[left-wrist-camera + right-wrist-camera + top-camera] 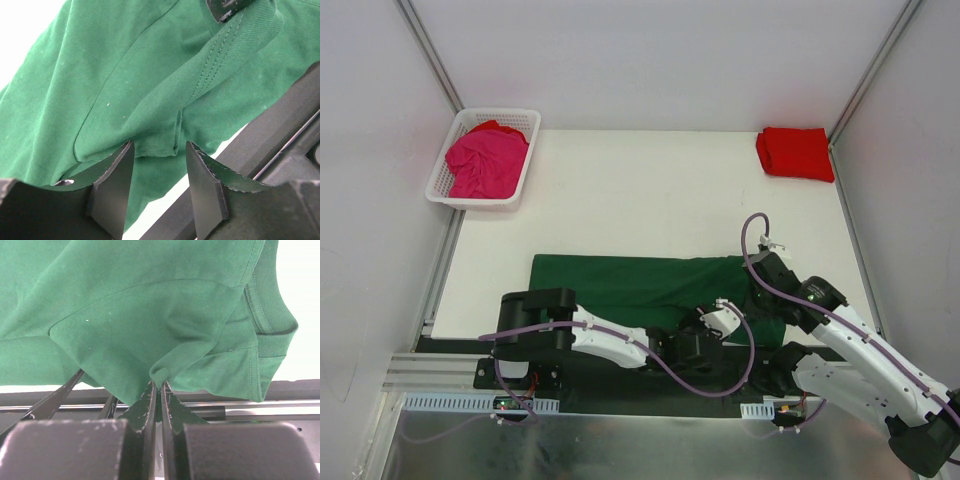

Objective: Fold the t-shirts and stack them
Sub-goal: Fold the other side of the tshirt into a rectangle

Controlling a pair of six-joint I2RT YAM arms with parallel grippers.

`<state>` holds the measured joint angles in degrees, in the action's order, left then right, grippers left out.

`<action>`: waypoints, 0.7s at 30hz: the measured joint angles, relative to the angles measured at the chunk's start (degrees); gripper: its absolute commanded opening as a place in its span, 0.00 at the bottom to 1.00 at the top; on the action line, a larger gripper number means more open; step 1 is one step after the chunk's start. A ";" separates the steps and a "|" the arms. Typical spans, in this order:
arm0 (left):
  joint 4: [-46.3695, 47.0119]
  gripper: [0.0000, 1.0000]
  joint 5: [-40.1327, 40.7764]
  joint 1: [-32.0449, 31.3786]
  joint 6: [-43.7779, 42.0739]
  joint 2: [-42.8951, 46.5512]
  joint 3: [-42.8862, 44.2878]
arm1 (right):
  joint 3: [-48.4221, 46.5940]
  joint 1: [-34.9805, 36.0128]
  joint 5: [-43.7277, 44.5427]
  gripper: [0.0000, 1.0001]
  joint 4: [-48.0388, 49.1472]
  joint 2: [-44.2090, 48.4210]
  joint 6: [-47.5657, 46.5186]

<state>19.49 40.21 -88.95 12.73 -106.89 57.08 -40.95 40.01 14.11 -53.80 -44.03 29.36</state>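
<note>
While the right gripper (pixel 160 390) pinches the green t-shirt (pixel 630 285) at the table (pixel 650 190) near edge | left gripper (pixel 160 150) jaws apart by the hem | step: folding green | next: left must clamp hem

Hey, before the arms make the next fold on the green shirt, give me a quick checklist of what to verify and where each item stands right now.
1. Right gripper holds the green t-shirt: ok, jaws shut on a pinch of cloth.
2. Left gripper holds the shirt: not ok, jaws open, with a hemmed edge at its fingertips.
3. Shirt lies flat on the table: cannot tell, the arms hide its near right part.
4. Red t-shirt clear of the fold: ok, folded at the far right corner.
5. Pink t-shirt clear: ok, crumpled in the basket.
</note>
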 measured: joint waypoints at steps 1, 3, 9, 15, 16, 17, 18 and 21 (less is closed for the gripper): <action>0.00 0.46 -0.02 0.00 0.04 -0.09 0.00 | 0.00 0.00 0.00 0.03 0.00 0.00 0.00; 0.07 0.46 -0.02 -0.11 0.09 -0.63 0.17 | 0.00 0.00 0.00 0.04 0.00 0.00 0.00; 0.13 0.43 -0.13 -0.74 0.11 -3.34 1.27 | 0.00 0.00 0.00 0.04 0.00 0.00 0.00; 0.31 0.21 -0.31 -0.70 0.26 -4.11 1.86 | 0.00 0.00 0.02 0.04 -0.02 -0.02 0.00; 0.37 0.13 -0.39 -0.72 0.26 -4.17 1.92 | 0.00 0.00 0.02 0.04 0.00 -0.02 0.00; 0.46 0.10 -0.50 -0.74 0.15 -4.22 1.95 | 0.00 0.00 0.02 0.04 0.00 -0.02 0.00; 0.48 0.06 -0.59 -0.74 0.33 -4.22 1.95 | 0.00 0.00 0.02 0.04 0.00 -0.02 0.00; 0.76 0.00 -0.61 -0.72 0.22 -4.24 1.95 | 0.00 0.00 0.02 0.04 0.00 -0.26 0.00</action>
<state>20.25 39.59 -89.67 12.95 -111.13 59.02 -40.95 40.01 14.13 -53.80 -44.29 29.36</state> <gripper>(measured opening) 0.054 0.041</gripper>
